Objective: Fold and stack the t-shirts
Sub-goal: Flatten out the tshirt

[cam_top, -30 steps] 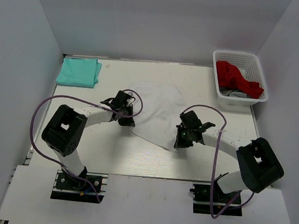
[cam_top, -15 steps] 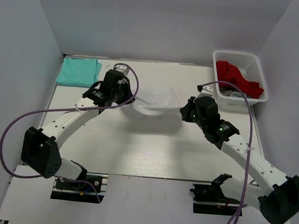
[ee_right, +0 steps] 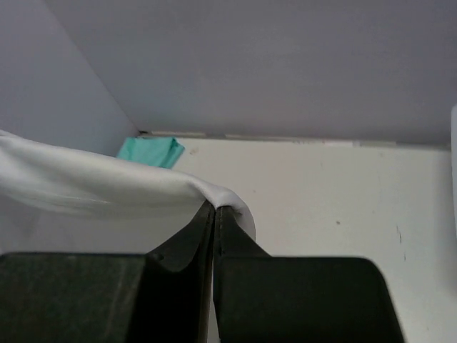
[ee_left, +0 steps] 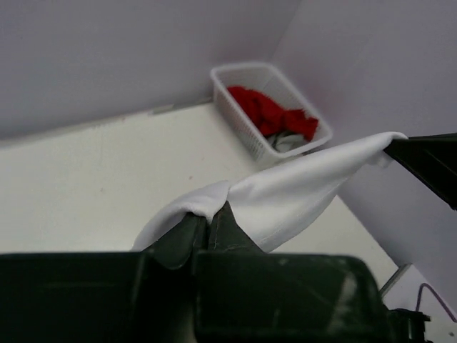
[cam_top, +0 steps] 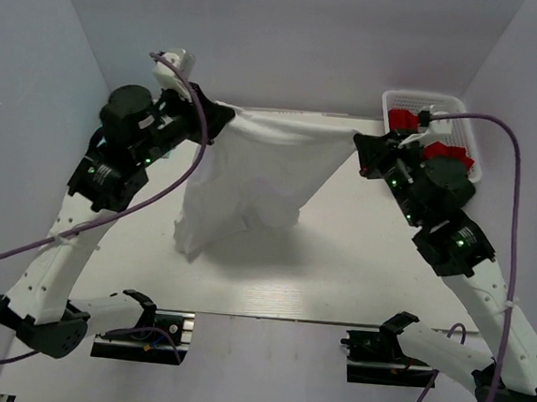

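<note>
White desk (cam_top: 357, 265), grey walls. White t-shirt (cam_top: 252, 176) hangs over desk centre, top edge stretched btwn left gripper (cam_top: 221, 120) at 11 o'clock & right gripper (cam_top: 360, 145) at 1; both jaws pinched shut on it. Mint-teal t-shirt (ee_right: 150, 151) folded at 10 o'clock corner. Basket (ee_left: 239, 67) w/ red cloth (ee_left: 268, 111) at 2.

soft, even light leaves a faint shadow under the white t-shirt (cam_top: 253, 167); the fingers (ee_left: 230, 234) look blurred up close.
</note>
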### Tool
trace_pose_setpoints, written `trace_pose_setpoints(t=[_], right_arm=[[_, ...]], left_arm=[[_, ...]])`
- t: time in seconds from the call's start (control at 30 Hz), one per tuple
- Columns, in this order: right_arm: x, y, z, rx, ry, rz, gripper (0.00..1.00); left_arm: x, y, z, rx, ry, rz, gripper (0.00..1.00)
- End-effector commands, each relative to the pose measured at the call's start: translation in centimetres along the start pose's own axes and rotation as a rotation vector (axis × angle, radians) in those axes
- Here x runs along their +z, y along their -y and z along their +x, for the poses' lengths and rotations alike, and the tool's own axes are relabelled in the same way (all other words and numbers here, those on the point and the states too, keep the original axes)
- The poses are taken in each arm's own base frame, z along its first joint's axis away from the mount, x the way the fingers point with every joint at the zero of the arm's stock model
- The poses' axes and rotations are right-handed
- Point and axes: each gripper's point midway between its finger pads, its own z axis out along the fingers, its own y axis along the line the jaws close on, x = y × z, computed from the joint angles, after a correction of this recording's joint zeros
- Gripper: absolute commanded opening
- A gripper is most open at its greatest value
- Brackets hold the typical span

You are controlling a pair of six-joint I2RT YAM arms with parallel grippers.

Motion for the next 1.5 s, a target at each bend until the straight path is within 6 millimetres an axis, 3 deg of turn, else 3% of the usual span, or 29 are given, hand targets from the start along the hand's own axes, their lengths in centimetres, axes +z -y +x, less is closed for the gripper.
trace_pose_setpoints(t=[0.0, 0.07, 0.17, 0.2, 0.27, 0.3, 0.5, 0.7, 0.83, 0.93, 1.0, 1.03, 1.07, 1.1, 1.13, 1.17, 1.2, 1.23, 1.27, 1.3, 1.33, 1.37, 1.4, 1.43, 1.47], right_arm=[[-3.3, -2.8, -6.6, -0.02, 0.149, -0.138, 0.0], [-5.4, -4.3, -9.4, -0.021, 0.204, -0.214, 0.0], [-8.1, -6.5, -11.6, -0.042, 0.242, -0.349, 0.0], [-9.3, -7.0, -13.2, -0.045, 0.274, -0.373, 0.0], [-11.2, -8.3, -13.8, -0.062, 0.284, -0.462, 0.0], [-12.6, -8.7, -15.0, -0.065, 0.318, -0.486, 0.0], [-16.4, -9.6, -17.0, -0.07, 0.371, -0.57, 0.0], [-18.2, -10.3, -17.9, -0.069, 0.407, -0.623, 0.0], [-16.5, -9.9, -17.5, -0.067, 0.397, -0.584, 0.0], [-14.1, -9.0, -17.0, -0.056, 0.384, -0.51, 0.0], [-11.9, -8.4, -15.5, -0.055, 0.358, -0.466, 0.0], [-10.9, -7.6, -15.6, -0.043, 0.376, -0.411, 0.0], [-8.3, -6.5, -12.9, -0.055, 0.323, -0.349, 0.0], [-7.5, -6.1, -13.0, -0.059, 0.344, -0.321, 0.0], [-5.2, -4.0, -11.5, -0.056, 0.322, -0.2, 0.0], [-3.3, -3.3, -9.8, -0.06, 0.295, -0.159, 0.0], [-1.2, -0.6, -8.8, -0.061, 0.284, 0.003, 0.0], [0.9, 0.5, -6.8, -0.075, 0.249, 0.06, 0.0], [2.1, 2.3, -5.1, -0.086, 0.228, 0.156, 0.0], [3.4, 3.9, -2.7, -0.106, 0.187, 0.226, 0.0], [5.2, 4.6, -1.6, -0.11, 0.195, 0.274, 0.0], [7.1, 7.2, 0.9, -0.142, 0.151, 0.379, 0.0], [8.0, 8.4, 3.0, -0.155, 0.118, 0.428, 0.0], [10.3, 9.7, 5.6, -0.17, 0.074, 0.47, 0.0], [12.2, 12.2, 8.5, -0.184, 0.002, 0.52, 0.0]], left_arm=[[-4.3, 4.5, -4.6, 0.094, 0.11, 0.181, 0.0], [-6.4, 7.4, -6.2, 0.131, 0.143, 0.314, 0.0], [-9.9, 10.9, -8.1, 0.182, 0.163, 0.475, 0.0], [-11.4, 12.0, -9.3, 0.2, 0.193, 0.513, 0.0], [-13.1, 13.2, -9.8, 0.197, 0.194, 0.574, 0.0], [-14.5, 13.8, -10.8, 0.219, 0.228, 0.591, 0.0], [-19.6, 16.5, -12.4, 0.252, 0.29, 0.707, 0.0], [-20.8, 17.1, -13.1, 0.245, 0.317, 0.727, 0.0], [-19.4, 16.7, -12.8, 0.227, 0.282, 0.718, 0.0], [-15.7, 15.3, -12.0, 0.18, 0.228, 0.654, 0.0], [-12.7, 13.9, -10.4, 0.152, 0.169, 0.613, 0.0], [-9.8, 12.7, -8.8, 0.121, 0.112, 0.582, 0.0], [-8.1, 11.8, -8.0, 0.102, 0.085, 0.548, 0.0], [-5.9, 10.3, -7.2, 0.073, 0.059, 0.472, 0.0], [-3.5, 8.7, -5.4, 0.045, 0.008, 0.418, 0.0], [0.2, 6.0, -3.3, 0.009, -0.048, 0.302, 0.0], [2.5, 4.2, -0.9, -0.015, -0.112, 0.253, 0.0], [4.3, 3.0, 0.9, -0.031, -0.159, 0.22, 0.0], [7.8, 0.3, 4.2, -0.058, -0.235, 0.151, 0.0], [9.5, -1.5, 5.8, -0.072, -0.266, 0.113, 0.0], [11.1, -3.4, 7.7, -0.084, -0.3, 0.066, 0.0], [12.7, -5.3, 9.3, -0.094, -0.324, 0.016, 0.0], [15.7, -8.8, 12.0, -0.11, -0.367, -0.061, 0.0], [17.3, -10.9, 13.2, -0.115, -0.385, -0.118, 0.0], [18.7, -12.5, 14.3, -0.111, -0.41, -0.137, 0.0]])
